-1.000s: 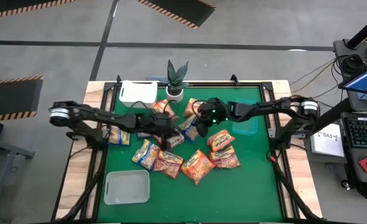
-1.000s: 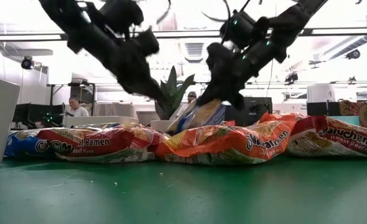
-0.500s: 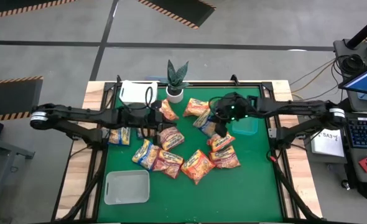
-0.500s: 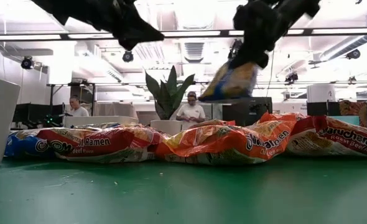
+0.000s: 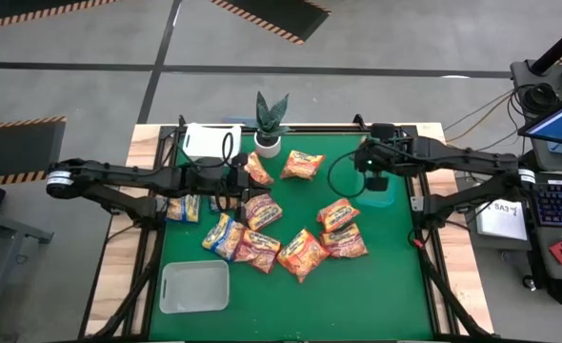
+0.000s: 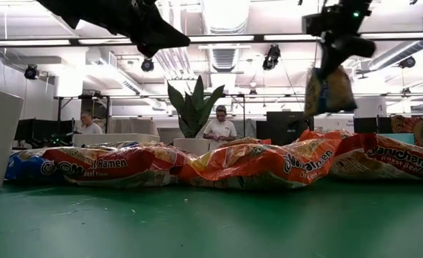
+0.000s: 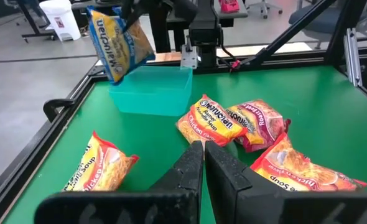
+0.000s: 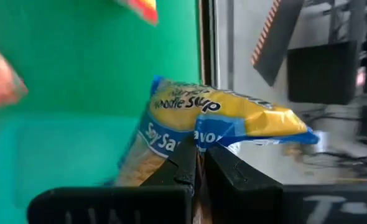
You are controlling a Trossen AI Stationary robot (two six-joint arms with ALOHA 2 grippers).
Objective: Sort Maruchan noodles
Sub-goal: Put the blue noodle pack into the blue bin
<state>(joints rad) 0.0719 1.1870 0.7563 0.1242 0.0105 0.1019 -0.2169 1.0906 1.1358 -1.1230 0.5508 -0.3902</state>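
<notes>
Since half a second ago, the right gripper (image 5: 374, 180) has carried its blue-and-yellow packet (image 7: 118, 42) away from the pile toward the table's right side; it now hangs above the teal tray (image 5: 380, 197). The right fingers are pinched shut on the packet's edge, which the right wrist view shows clamped between them. The left arm has not shifted: the left gripper (image 5: 246, 177) hovers over the pile's left part, its fingers (image 7: 193, 165) pressed together with nothing between them.

In the high view the held packet is almost wholly hidden under the right gripper, and the teal tray is partly covered by it. The low view cuts off both arms at the top edge and partly hides the teal tray behind the packets in front. The remaining Maruchan noodles (image 5: 303, 252) lie loose on the green table mat (image 5: 376, 295), several overlapping so their lower ones are half covered. One blue-and-yellow packet (image 5: 182, 209) at the mat's left edge sits partly beneath the left arm.

Writing on the held packet reads "Noodle Soup" and the start of "Soy Sa", the rest behind the fingers. An orange packet (image 7: 211, 119) reads "Maruchan" and "Chicken". In the low view the front packets show "Ramen" and "Maruchan".

A white tray (image 5: 211, 140) and a potted plant (image 5: 270, 122) stand at the table's far edge; a clear tray (image 5: 195, 287) sits near the front left.
</notes>
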